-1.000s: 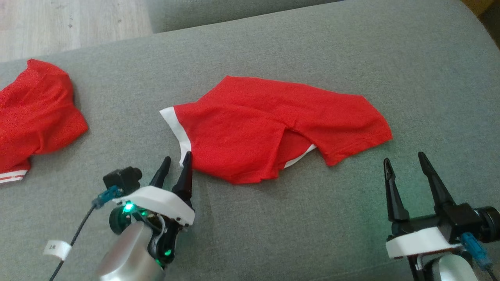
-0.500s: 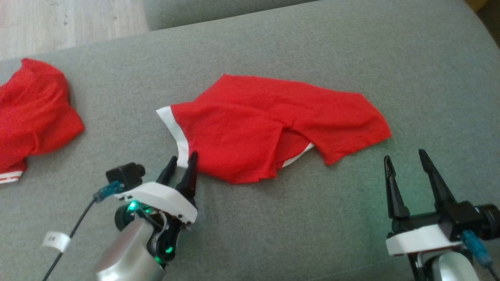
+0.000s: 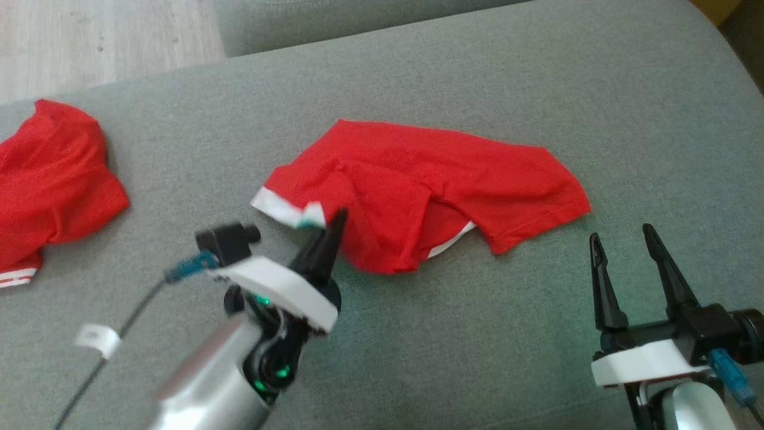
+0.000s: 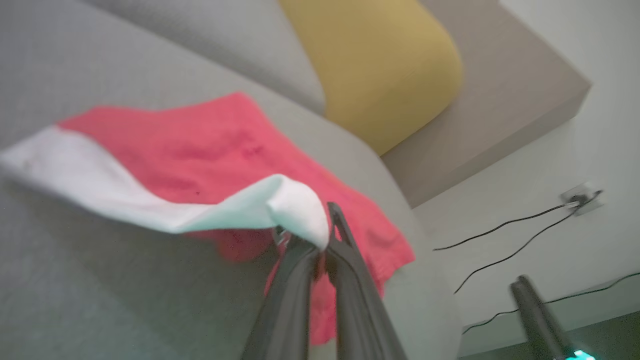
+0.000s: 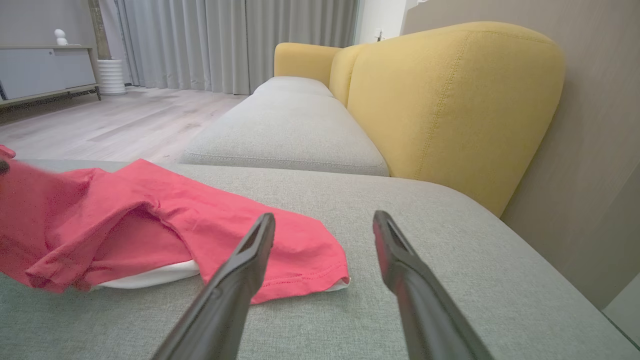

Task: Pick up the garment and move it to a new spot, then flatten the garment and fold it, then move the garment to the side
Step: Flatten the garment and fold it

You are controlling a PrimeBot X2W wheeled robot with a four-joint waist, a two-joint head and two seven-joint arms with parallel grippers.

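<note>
The red garment (image 3: 430,185) is lying crumpled across the middle of the grey sofa seat (image 3: 418,358), its bulk spreading toward the right and far side, with a sliver of white lining (image 3: 453,239) peeking out under its near edge. The left gripper (image 3: 327,227) is pinching the garment's white hem band (image 3: 280,210) at its left near corner, the two dark fingers pressing together on the cloth and holding that corner raised off the seat (the left wrist view is showing the white band draping over the fingertips, though that view is coming out blurred). The rest of the garment is resting on the seat. The right gripper (image 3: 621,234) is hovering at the near right, its fingers standing wide apart and gripping nothing, close to the garment's right corner but not touching it; in the right wrist view the red cloth is lying beyond its fingers and to their left. A second red garment (image 3: 54,185), with red-and-white striped trim at its near edge, is lying bunched at the far left of the same seat, well apart from the first. Beyond the seat another grey cushion (image 5: 290,125) is adjoining it, a yellow backrest (image 5: 450,100) is rising on the right, and pale wooden floor (image 3: 101,42) is showing at the far left.
</note>
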